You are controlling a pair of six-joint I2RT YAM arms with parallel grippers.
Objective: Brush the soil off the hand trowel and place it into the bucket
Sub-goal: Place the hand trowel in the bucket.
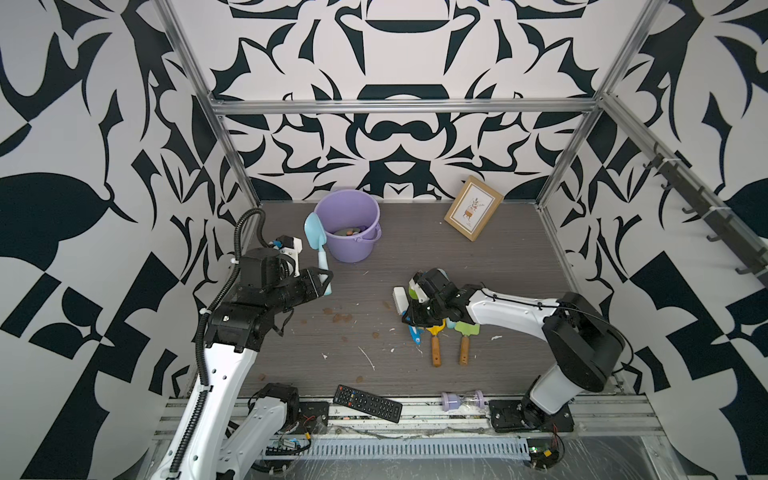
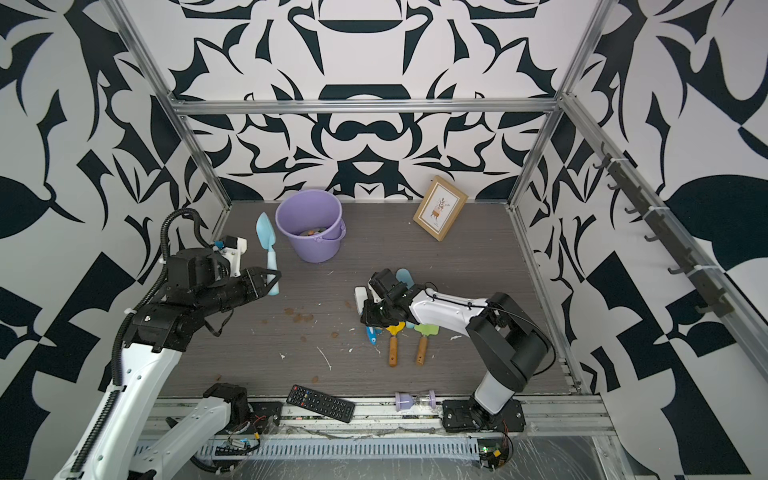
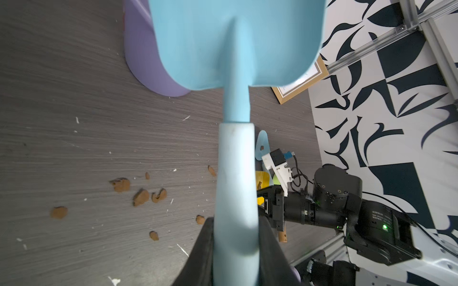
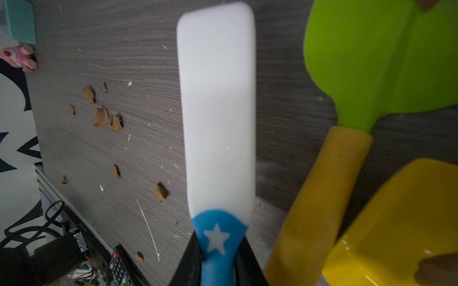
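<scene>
My left gripper (image 1: 327, 286) (image 3: 235, 250) is shut on the handle of a light-blue hand trowel (image 1: 313, 228) (image 2: 264, 227) (image 3: 235, 49). The trowel's blade points to the back, close to the left side of the lilac bucket (image 1: 353, 249) (image 2: 318, 249). No soil shows on the visible blade face. Brown soil (image 1: 341, 318) (image 3: 141, 196) (image 4: 101, 117) lies in clumps on the table's middle. My right gripper (image 1: 409, 318) (image 4: 218, 260) is shut on the blue star-marked handle of a white brush (image 1: 400, 299) (image 4: 215, 99), low over the table's right half.
Yellow (image 1: 435, 345) and green (image 1: 465, 340) trowels with wooden handles lie under my right wrist. A picture frame (image 1: 473, 208) leans at the back right. A remote (image 1: 368, 403) and a lilac hourglass (image 1: 462, 400) lie at the front edge. White scraps dot the table.
</scene>
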